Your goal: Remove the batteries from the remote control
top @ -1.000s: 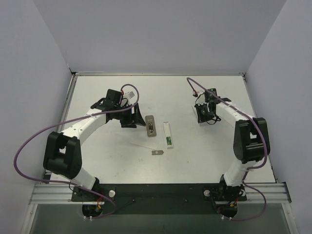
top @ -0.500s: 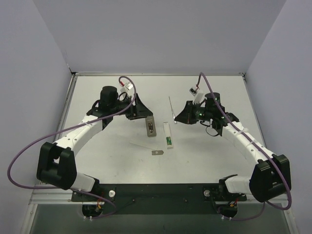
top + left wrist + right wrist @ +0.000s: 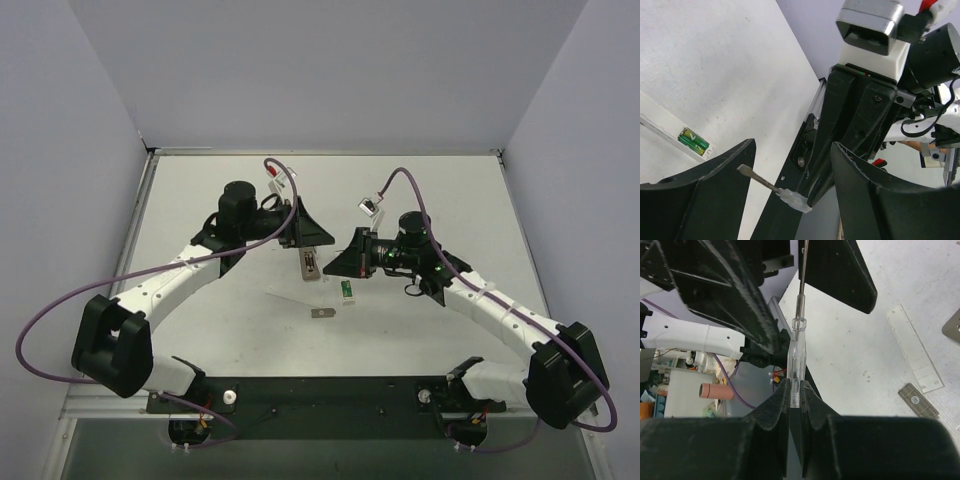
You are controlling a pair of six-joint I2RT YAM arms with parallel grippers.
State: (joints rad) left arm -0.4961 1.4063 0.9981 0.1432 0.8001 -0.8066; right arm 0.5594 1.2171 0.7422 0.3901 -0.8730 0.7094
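The tan-grey remote control (image 3: 311, 263) lies flat at mid-table, and one corner shows in the right wrist view (image 3: 954, 326). Two green batteries (image 3: 348, 290) sit in the end of a white holder to its right, also in the left wrist view (image 3: 694, 141). My left gripper (image 3: 315, 240) (image 3: 792, 145) is open and empty over the remote's far end. My right gripper (image 3: 336, 267) (image 3: 796, 385) is shut on a clear-handled screwdriver (image 3: 796, 365). Its metal tip (image 3: 743, 170) reaches between my left fingers.
A small flat grey plate (image 3: 322, 313) (image 3: 919, 400) lies in front of the remote. A narrow translucent white strip (image 3: 914, 352) lies beside the plate. The white holder (image 3: 660, 117) is partly under my right gripper. The black rail (image 3: 320, 395) runs along the near edge.
Both arms have swung in to the centre. My right gripper brought the screwdriver left and up over the white holder. My left gripper moved right, over the remote's far end.
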